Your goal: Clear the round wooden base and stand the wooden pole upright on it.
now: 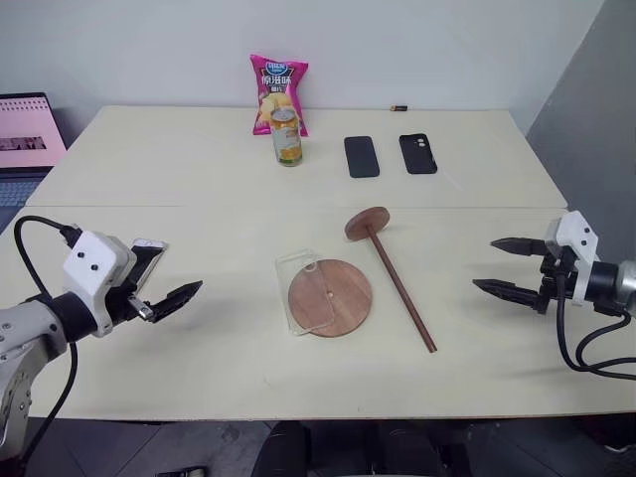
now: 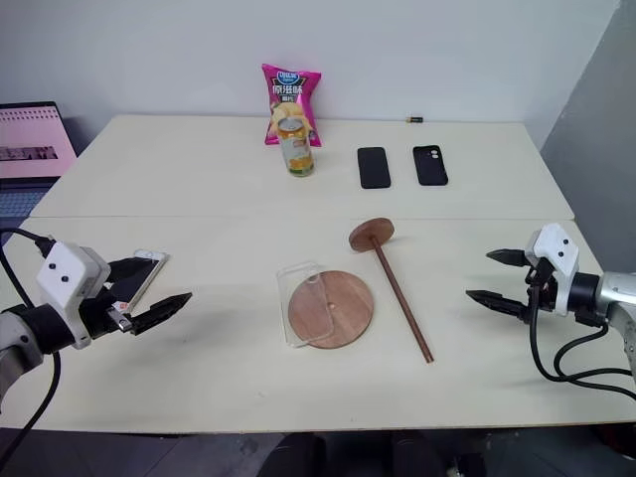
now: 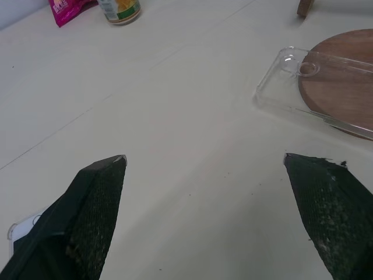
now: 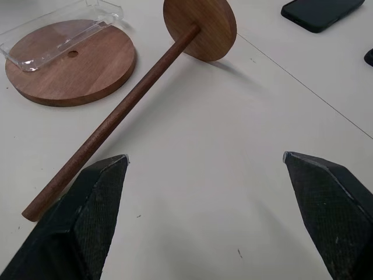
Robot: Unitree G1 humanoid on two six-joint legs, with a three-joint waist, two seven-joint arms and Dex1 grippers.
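While the clear phone case lies partly on the round wooden base mid-table, beside the flat-lying wooden pole, our left gripper and right gripper hover empty, jaws wide, so we judge clearing comes first.

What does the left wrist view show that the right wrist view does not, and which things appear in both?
Left wrist view alone: the yellow can, the pink snack bag, and the left gripper, open above bare table.

Right wrist view alone: the whole wooden pole lying flat beside the base, a black phone, and the right gripper, open.

Both: the round wooden base with the clear phone case lying partly on it.
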